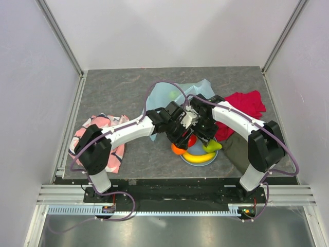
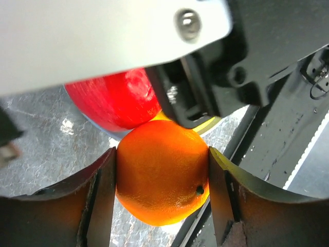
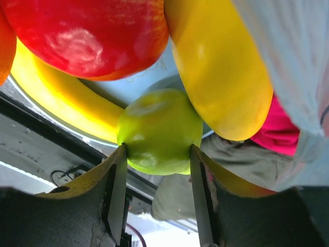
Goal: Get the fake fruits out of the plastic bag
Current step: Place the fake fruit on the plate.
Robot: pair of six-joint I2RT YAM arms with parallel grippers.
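Plainly, both arms meet over the plate (image 3: 133,85), which sits at 5 o'clock from the middle of the table (image 1: 118,87), since that looks to be where fruit freed from the bag is gathered. The left gripper (image 2: 162,172) is clamped on the orange (image 2: 159,190), one finger pressed to each flank. It holds the orange at the plate's 9 o'clock edge, just beside the red apple (image 2: 115,100). The right gripper (image 3: 157,154) pinches a green fruit (image 3: 159,128) the same way at the plate's 3 o'clock edge, next to the banana (image 1: 199,158); apple or pear, I cannot tell. Each grip seems poised for setting down rather than lifting. The plastic bag (image 1: 205,87) lies crumpled at 12 o'clock from the plate. A pale green lump (image 1: 172,94) shows through it, so the job looks unfinished.
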